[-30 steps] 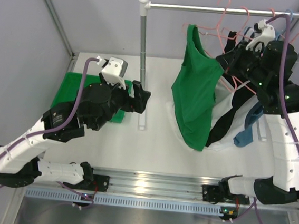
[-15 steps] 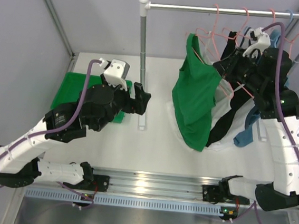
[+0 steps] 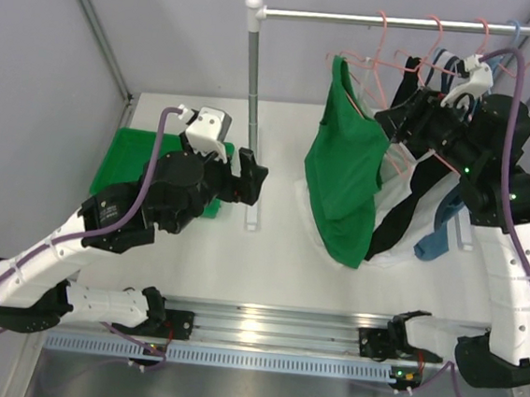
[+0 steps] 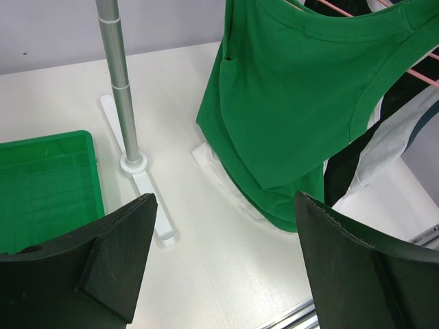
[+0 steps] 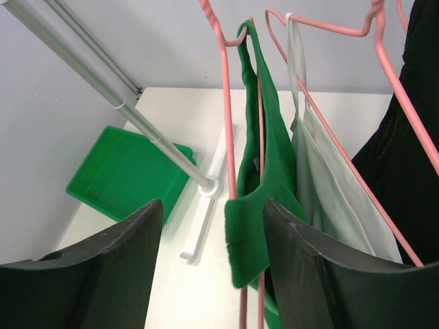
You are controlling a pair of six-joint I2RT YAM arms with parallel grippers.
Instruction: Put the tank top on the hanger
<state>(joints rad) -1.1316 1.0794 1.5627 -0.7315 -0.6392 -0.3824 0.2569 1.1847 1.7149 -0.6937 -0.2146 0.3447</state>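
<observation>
The green tank top (image 3: 342,178) hangs on a pink wire hanger (image 3: 356,57), whose hook sits on the rack's rail. The wire runs through its strap (image 5: 264,178). My right gripper (image 3: 392,117) is up by the hanger's right side, open. In its wrist view the hanger wire (image 5: 225,116) and the green strap hang loose between the spread fingers (image 5: 212,203). My left gripper (image 3: 253,174) hovers beside the rack's pole, open and empty (image 4: 223,202), facing the tank top's lower part (image 4: 288,103).
A green tray (image 3: 128,153) lies at the left. The rack's upright pole (image 3: 252,85) stands on a white foot (image 3: 251,211), and its rail (image 3: 469,27) carries more pink hangers. A white top (image 3: 402,188), a black top (image 3: 404,217) and a blue garment (image 3: 435,236) hang to the right.
The right gripper, shut a second ago, has opened and drawn back slightly to the right. The hanger's hook has come down onto the rail. The left arm has barely moved.
</observation>
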